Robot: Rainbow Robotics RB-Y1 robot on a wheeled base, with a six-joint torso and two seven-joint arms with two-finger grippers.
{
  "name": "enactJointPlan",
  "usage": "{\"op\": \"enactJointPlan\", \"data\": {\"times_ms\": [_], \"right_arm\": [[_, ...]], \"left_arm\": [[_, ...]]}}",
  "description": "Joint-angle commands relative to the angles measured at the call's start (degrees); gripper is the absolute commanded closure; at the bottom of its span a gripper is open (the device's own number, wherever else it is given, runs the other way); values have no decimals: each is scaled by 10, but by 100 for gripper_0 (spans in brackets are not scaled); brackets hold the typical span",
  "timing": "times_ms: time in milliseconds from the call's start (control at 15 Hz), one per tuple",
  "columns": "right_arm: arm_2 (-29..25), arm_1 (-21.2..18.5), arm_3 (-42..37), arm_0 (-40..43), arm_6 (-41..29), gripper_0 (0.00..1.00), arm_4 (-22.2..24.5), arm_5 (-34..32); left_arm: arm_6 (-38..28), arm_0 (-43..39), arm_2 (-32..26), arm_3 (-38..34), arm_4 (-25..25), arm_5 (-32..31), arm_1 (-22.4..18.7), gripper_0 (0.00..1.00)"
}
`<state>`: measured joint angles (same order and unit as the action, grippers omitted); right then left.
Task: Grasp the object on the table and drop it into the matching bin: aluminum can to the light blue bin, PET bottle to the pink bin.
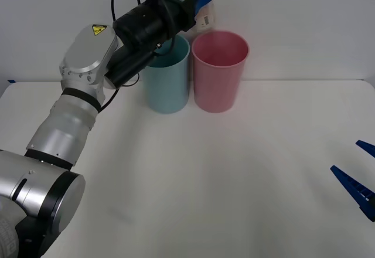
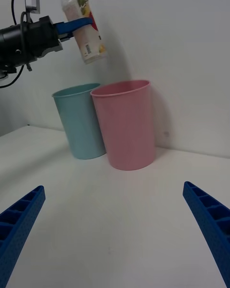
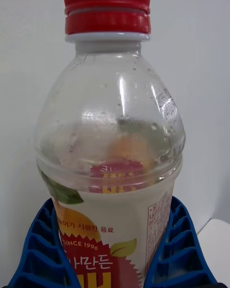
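So the left hand (image 1: 196, 0) is up at the top centre of the front view, clamped around the PET bottle (image 2: 84, 26) at label height. From the right wrist view the bottle hangs in the upper left of the frame, cap up and tilted a bit, above the bins and looking roughly over the seam between the light blue bin (image 2: 79, 122) and the pink bin (image 2: 127, 125). Those two stand just beside each other at the back of the desk (image 1: 205, 182).

What could go wrong: if the hand lets go here, the bottle looks as likely to clip a rim or fall into the blue bin as the pink one, since it doesn't seem centred over pink yet. The tilt doesn't help either; the base could catch the pink rim and bounce out onto the desk. The grip sits on the label, so a slip isn't impossible.

The right hand (image 1: 360, 179) sits idle at the lower right edge of the front view, fingers spread wide and holding nothing.

Hard to make out: in the front view the bottle's top is cut off by the frame edge and the arm covers part of the blue bin. How far forward or back the bottle sits relative to the rims can't be judged.
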<state>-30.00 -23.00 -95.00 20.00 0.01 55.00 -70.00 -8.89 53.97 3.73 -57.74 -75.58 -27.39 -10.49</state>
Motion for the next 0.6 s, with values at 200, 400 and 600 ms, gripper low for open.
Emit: {"op": "enactJointPlan", "data": {"times_ms": [200, 400, 600], "right_arm": [[0, 0, 0, 0, 0, 0, 0, 0], [0, 0, 0, 0, 0, 0, 0, 0], [0, 0, 0, 0, 0, 0, 0, 0]], "left_arm": [[48, 70, 36, 91, -11, 85, 37, 99], [44, 76, 90, 91, 10, 138, 44, 98], [43, 77, 135, 91, 36, 171, 43, 98]]}}
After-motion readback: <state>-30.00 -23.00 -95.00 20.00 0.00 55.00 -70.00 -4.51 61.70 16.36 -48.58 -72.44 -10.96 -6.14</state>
